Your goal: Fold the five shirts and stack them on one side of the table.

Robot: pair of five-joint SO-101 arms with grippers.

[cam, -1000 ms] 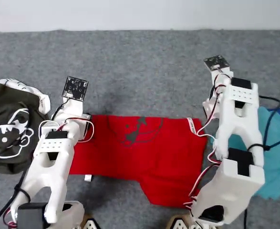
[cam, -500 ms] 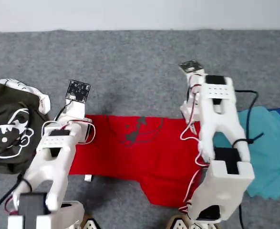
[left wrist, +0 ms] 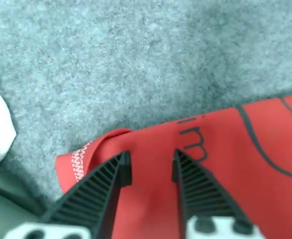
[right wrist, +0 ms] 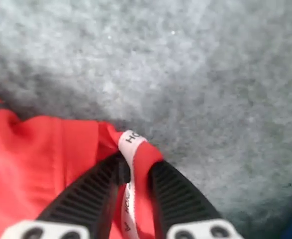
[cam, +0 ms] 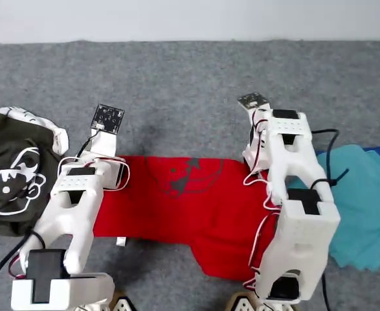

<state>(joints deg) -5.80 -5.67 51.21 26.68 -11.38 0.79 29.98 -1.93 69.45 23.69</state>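
A red shirt (cam: 190, 201) lies folded in half lengthwise across the middle of the grey table, its dark print facing up. My left gripper (left wrist: 149, 162) hangs open over the shirt's far left corner (left wrist: 86, 159), with red cloth (left wrist: 225, 164) showing between its fingers. My right gripper (right wrist: 136, 172) is shut on the shirt's far right corner (right wrist: 46, 164), pinching the red hem and its white label (right wrist: 131, 142). In the high view the left arm (cam: 73, 201) stands at the shirt's left edge and the right arm (cam: 293, 175) covers its right edge.
A dark olive shirt (cam: 11, 175) with a white cartoon print lies bunched at the left edge. A teal shirt (cam: 364, 214) lies at the right edge, beside the right arm. Bare grey felt (cam: 190, 84) stretches behind the red shirt.
The right arm swung left, off the teal shirt, and came down on the red shirt's far right corner. The left arm shifted only slightly at the left corner.
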